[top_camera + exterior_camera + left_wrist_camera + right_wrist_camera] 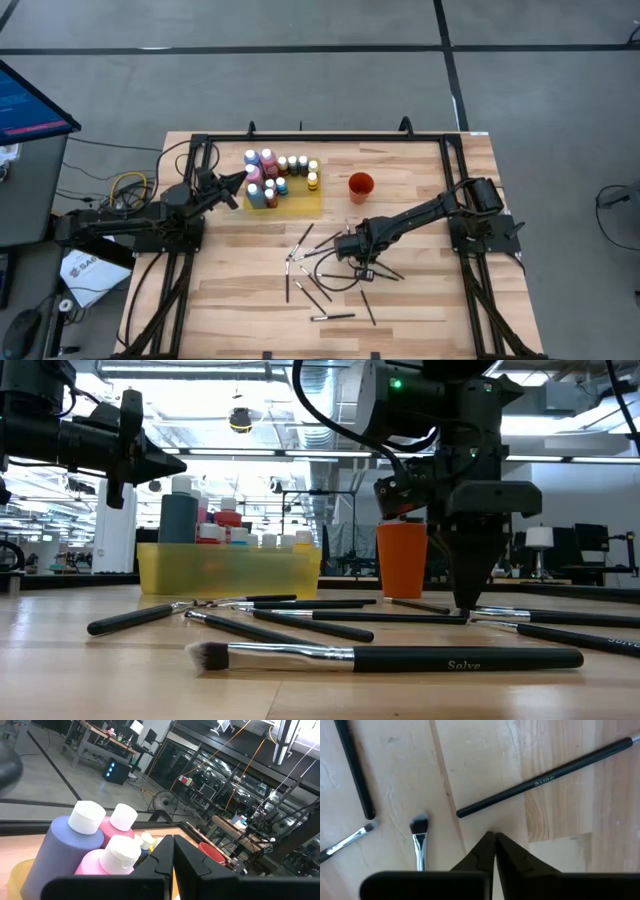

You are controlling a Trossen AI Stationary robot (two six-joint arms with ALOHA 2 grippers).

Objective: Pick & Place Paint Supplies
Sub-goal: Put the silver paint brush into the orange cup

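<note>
Lying scattered across the middle of the pale wooden slatted surface (pixel 420 300): about a dozen thin dark brushes with light tips (pixel 332 316), loose and crossing one another at varied angles.

Right end effector (pixel 352 245): lowered among the brushes, tips pointing down at the surface, fingers pressed together with nothing visible between them. In the right wrist view its closed tips (pixel 493 837) stand on bare wood just short of the butt end of a long black-handled brush with printed lettering (pixel 545 781); a short brush with a fanned bristle head (pixel 419 837) lies just beside the tips, apart from them. In the low view the closed fingers reach down to the surface behind the nearest brushes (pixel 390 657).

Small paint bottles in pink, blue, yellow and dark with pale caps (pixel 272 175): grouped upright in the yellow rectangular tray (pixel 305 203) at the far part of the surface, well apart from the right end effector.

Left end effector (pixel 240 183): shut, empty, held above the surface just beside the bottles.

Small orange-red cup (pixel 361 185): upright, between the tray and the right arm.
</note>
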